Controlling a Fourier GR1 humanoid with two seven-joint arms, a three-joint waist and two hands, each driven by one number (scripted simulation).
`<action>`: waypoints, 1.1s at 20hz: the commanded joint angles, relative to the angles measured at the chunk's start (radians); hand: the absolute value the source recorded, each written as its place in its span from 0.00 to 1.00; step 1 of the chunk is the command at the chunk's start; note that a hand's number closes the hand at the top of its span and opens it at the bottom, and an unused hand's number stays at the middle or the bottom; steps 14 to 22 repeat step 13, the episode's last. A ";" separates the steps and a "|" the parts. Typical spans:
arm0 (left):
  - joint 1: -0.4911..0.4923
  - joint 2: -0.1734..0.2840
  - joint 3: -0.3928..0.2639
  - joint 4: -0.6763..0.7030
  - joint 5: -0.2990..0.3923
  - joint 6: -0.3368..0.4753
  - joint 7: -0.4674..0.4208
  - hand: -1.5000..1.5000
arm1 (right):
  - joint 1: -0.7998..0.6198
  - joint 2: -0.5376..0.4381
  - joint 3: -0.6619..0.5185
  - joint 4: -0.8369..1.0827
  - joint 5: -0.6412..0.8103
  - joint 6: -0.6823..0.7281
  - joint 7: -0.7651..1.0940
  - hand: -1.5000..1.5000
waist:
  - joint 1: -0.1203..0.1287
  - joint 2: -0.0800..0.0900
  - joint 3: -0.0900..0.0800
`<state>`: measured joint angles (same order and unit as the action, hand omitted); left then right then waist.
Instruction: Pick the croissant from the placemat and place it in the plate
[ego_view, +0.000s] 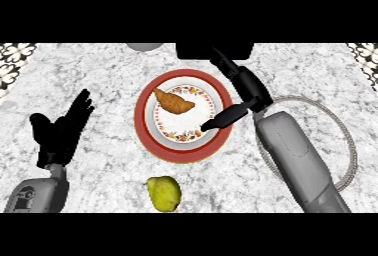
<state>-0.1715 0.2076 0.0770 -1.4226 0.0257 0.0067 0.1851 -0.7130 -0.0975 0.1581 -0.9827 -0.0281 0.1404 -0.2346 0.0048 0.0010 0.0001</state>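
Note:
A golden-brown croissant (175, 101) lies on the upper left part of the white, flower-patterned plate (177, 150) with a broad red rim, in the middle of the counter. My right hand (242, 79) hovers over the plate's right edge with straight fingers reaching toward the far side and the thumb pointing down-left onto the plate; it is open, holds nothing and is apart from the croissant. The round pale placemat (347, 137) with a braided edge lies to the right, partly under my right forearm. My left hand (60, 129) rests open at the left, fingers up.
A yellow-green fruit (164, 193) sits on the counter just in front of the plate. A grey rounded object (145, 46) is cut off at the far edge. Patterned tiles show at both far corners of the marble counter.

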 joint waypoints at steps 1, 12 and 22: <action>0.058 0.006 0.014 -0.016 0.006 -0.028 -0.044 0.50 | -0.019 -0.049 -0.071 0.056 0.003 0.044 -0.047 0.00 | 0.003 0.000 0.000; -0.032 0.017 0.042 0.018 0.007 -0.041 0.005 0.50 | -0.060 -0.113 -0.118 0.249 0.109 0.086 -0.164 0.00 | 0.004 0.002 0.000; 0.002 -0.003 0.028 -0.026 0.007 -0.032 0.022 0.50 | -0.122 -0.099 -0.133 0.253 0.106 0.084 -0.111 0.00 | 0.006 0.001 0.000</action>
